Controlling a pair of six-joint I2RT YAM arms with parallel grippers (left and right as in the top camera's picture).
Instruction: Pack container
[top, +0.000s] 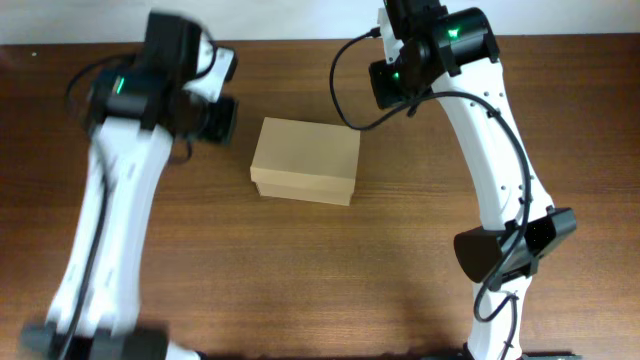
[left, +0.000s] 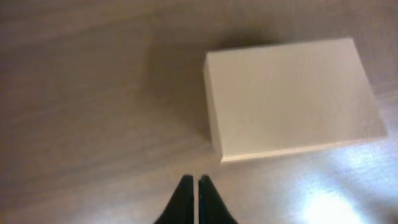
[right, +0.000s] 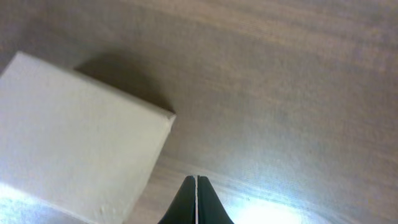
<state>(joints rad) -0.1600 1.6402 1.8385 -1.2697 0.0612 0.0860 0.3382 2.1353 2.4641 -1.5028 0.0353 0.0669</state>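
We see container (top: 305, 160) mid-bench, lid closed, flat on dark wood bench (top: 300, 290). Left fingers (left: 194, 185) clenched, empty, near its left end, apart. Right fingers (right: 196, 186) clenched, empty, off its far right corner. Wood gap both sides. Bench far edge near both wrists.

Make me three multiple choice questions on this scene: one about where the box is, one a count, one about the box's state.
1. Where is the box?
A. in the left hand
B. on the table
C. on top of the right arm

2. How many boxes are there?
A. one
B. two
C. three

3. The box is:
A. open
B. crushed
C. closed

Answers:
1. B, it rests on the wood with nothing gripping it.
2. A, every view shows only one.
3. C, its top lies flat and shut.
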